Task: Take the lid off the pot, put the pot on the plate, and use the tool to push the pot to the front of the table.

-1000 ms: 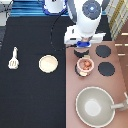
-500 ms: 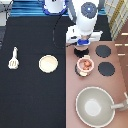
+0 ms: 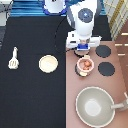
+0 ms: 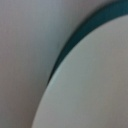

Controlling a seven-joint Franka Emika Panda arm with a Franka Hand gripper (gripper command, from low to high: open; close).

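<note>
No text, label, brand, number or sign can be read anywhere in these views. The gripper [image 3: 83, 48] hangs over the stove near the table's [image 3: 30, 95] far edge, just beyond the open pot [image 3: 86, 65], and its housing shows no legible marking. The wrist view seems to hold only blurred, unlettered surfaces.

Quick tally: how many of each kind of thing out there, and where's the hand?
Small pinkish-tan pot with reddish contents: 1
Large grey sink: 1
Cream round plate: 1
Cream-white slotted spatula: 1
Uncovered black burners: 2
Total: 6
Hand is just beyond the pot, toward the exterior view's top.
</note>
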